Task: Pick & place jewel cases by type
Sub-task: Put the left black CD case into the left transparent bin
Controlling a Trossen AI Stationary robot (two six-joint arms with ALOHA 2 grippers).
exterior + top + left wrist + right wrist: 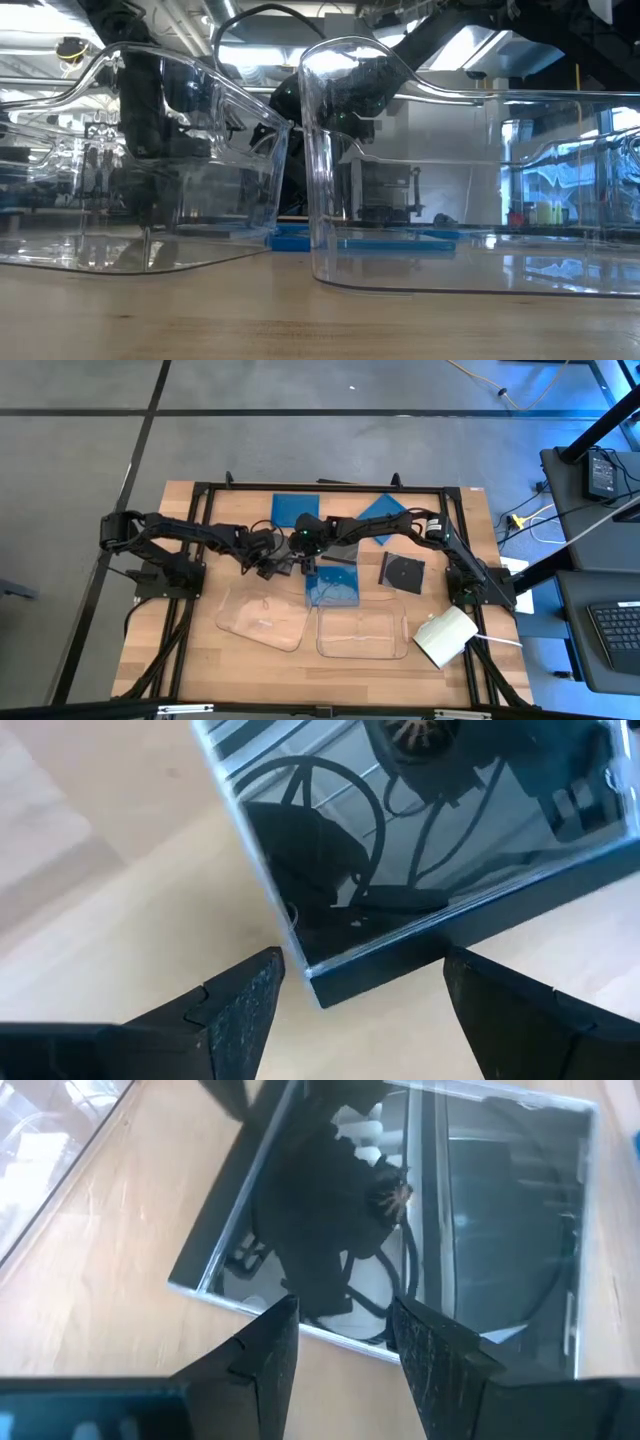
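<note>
A black jewel case [420, 870] with a glossy clear lid lies flat on the wood between my two grippers; in the high view they mostly hide it. My left gripper [365, 1005] [283, 567] is open, a finger on either side of one corner [322, 988] of the case, with a gap on both sides. My right gripper [345, 1345] [308, 550] is open a little, over the same case's [400, 1210] edge. Two other black cases [402, 572] and three blue ones [295, 508] [385, 518] [332, 588] lie flat on the table. My right gripper comes slanting down over the black case's edge [350, 1342], its fingertips [275, 1342] standing in front of that edge. I cannot tell whether they touch it. The case lies flat on the table.
Two clear shallow trays [262, 620] [362, 632] sit near the table's near edge and fill the low view [200, 160] [470, 180]. A white box [445, 637] lies at the near right. A black frame [200, 490] runs round the table.
</note>
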